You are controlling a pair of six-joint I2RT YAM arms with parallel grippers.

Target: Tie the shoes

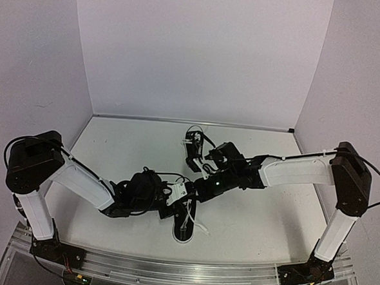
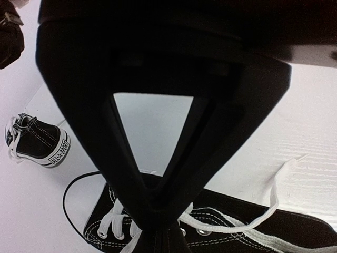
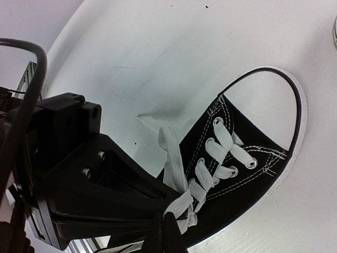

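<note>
The near black shoe (image 1: 183, 229) lies toe toward me between the arms; it also shows in the left wrist view (image 2: 253, 232) and the right wrist view (image 3: 253, 184). My left gripper (image 1: 178, 193) (image 2: 158, 229) is shut, its fingertips meeting on the white laces (image 2: 210, 224) over the eyelets. My right gripper (image 1: 199, 189) (image 3: 166, 232) is shut on a white lace strand (image 3: 174, 153) at the top of the lacing. One loose lace end (image 2: 274, 192) trails across the table. The far shoe (image 1: 193, 149) (image 2: 39, 142) stands apart, untouched.
The white table (image 1: 125, 151) is walled by white panels at the back and both sides. A black cable (image 2: 71, 187) loops beside the near shoe. The left arm's black housing (image 3: 68, 158) crowds close to the right gripper. An aluminium rail (image 1: 182, 271) runs along the near edge.
</note>
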